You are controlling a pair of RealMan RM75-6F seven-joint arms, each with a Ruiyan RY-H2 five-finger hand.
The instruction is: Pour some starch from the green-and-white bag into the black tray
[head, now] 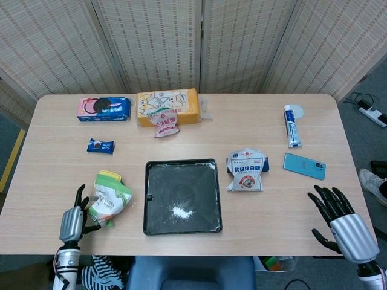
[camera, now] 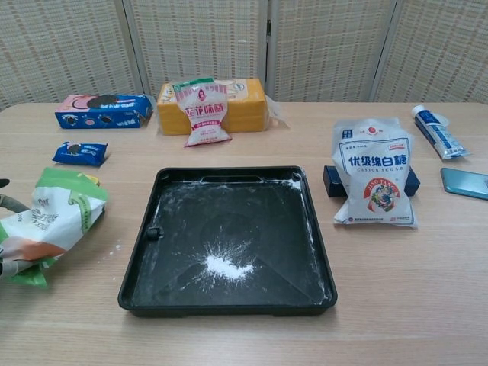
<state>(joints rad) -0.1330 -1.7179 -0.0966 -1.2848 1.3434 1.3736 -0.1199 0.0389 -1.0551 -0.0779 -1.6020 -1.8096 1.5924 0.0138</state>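
Note:
The green-and-white starch bag lies crumpled on the table, left of the black tray. A small heap of white starch sits in the tray's front half, with dust spread around it. My left hand is at the table's front left edge, just left of the bag, fingers apart and no longer wrapped round it. In the chest view only its fingertips show at the left border. My right hand hovers off the front right corner, fingers spread and holding nothing.
A yellow-green tub sits behind the starch bag. A sugar bag lies right of the tray, with a phone and a tube beyond. At the back are a yellow box, a pink packet, a cookie box and a small blue pack.

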